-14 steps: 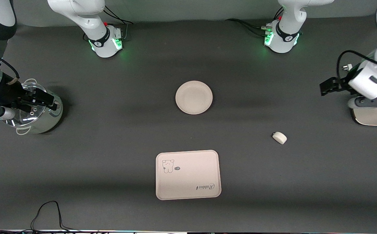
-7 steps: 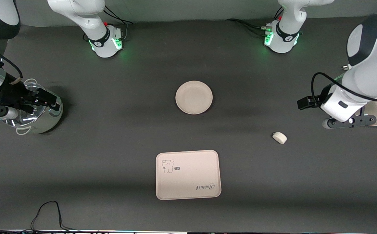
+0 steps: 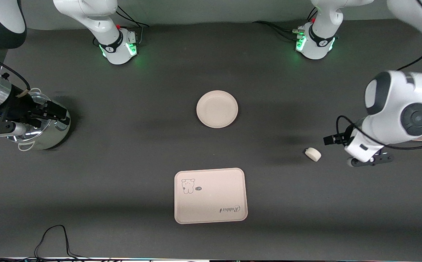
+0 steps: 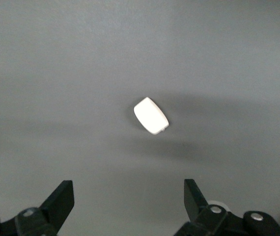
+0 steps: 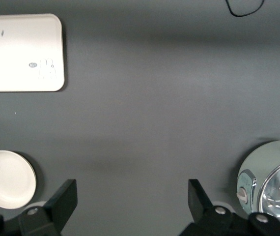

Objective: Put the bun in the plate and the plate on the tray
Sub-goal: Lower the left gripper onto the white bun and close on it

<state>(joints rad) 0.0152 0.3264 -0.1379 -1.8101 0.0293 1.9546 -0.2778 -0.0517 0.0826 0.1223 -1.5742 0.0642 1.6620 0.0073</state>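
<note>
The left pincer [image 4: 127, 201], released, has travelled from the tabletop [image 3: 123, 153] edge to just beside the bun [image 3: 313, 154]; grasping comes next. The right pincer [image 5: 132, 199], released, waits over the pot [image 3: 41, 127].

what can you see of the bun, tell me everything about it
The bun is a small off-white oblong lump with a smooth, matte surface and rounded edges, one broad face turned up in the left wrist view. It lies alone on the dark table, toward the left arm's end, nearer the front camera than the plate and farther than the tray. Nothing touches it but the table. The left gripper hangs open above the table close beside it, not holding it.
</note>
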